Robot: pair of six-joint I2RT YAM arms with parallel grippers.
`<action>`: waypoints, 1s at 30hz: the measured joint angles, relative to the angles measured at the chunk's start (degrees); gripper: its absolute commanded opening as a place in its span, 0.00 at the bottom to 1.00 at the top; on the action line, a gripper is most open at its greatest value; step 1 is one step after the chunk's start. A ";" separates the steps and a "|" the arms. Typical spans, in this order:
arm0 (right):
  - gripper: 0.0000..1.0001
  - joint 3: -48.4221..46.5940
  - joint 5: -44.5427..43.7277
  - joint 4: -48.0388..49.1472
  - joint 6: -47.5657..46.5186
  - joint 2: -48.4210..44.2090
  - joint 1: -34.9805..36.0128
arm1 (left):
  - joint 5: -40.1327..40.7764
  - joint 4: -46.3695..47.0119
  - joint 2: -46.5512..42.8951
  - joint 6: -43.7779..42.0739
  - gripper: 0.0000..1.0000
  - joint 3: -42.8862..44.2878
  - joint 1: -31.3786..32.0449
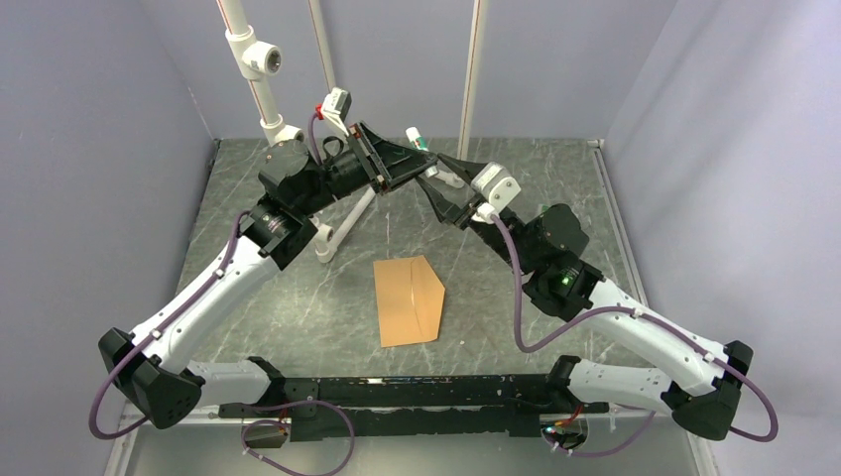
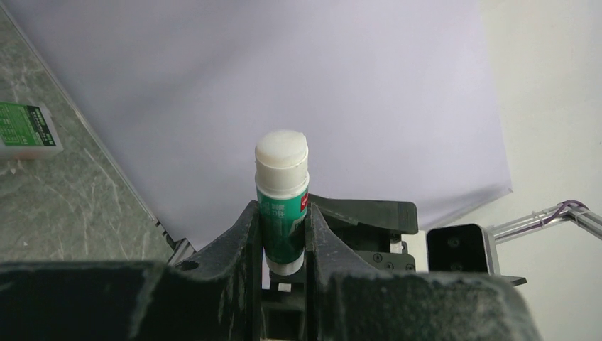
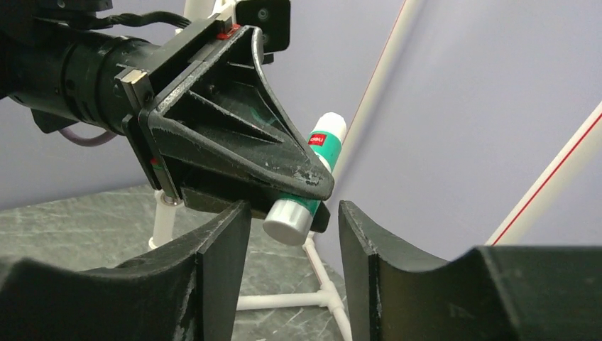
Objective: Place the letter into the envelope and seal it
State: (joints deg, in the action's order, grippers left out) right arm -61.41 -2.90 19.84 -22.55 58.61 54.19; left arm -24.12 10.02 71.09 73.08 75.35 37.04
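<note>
The kraft-brown envelope [image 1: 409,300] lies flat on the table's middle, its pointed flap toward the right. The peach letter is not in view. My left gripper [image 1: 410,154] is raised at the back and shut on a green-and-white glue stick [image 2: 282,185], which stands up between its fingers [image 2: 282,220]. My right gripper [image 3: 292,213] is open just below the left one, its jaws either side of the stick's silver-white base [image 3: 287,222] without touching it. It also shows in the top view [image 1: 443,188]. Both grippers are well above and behind the envelope.
A white pipe stand [image 1: 342,228] rises from the back left of the table, near the left arm. A small green-and-white box [image 2: 25,128] lies on the right part of the table. Grey walls close in the table on three sides.
</note>
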 measured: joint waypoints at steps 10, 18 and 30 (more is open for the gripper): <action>0.42 -0.33 -2.71 0.46 0.48 0.68 0.31 | -0.15 2.29 0.00 0.09 0.02 -0.31 -0.26; 0.51 -1.01 -4.48 2.12 1.81 2.27 0.28 | 0.50 5.62 0.00 0.04 0.03 -1.73 -0.96; 0.32 -1.31 -4.61 3.82 2.36 3.30 0.44 | 1.95 7.30 0.00 -0.02 0.02 -2.03 -1.11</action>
State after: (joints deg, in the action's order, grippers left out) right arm -62.72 -7.51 23.66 -20.18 61.91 54.63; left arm -22.17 17.32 71.09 73.06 73.32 35.92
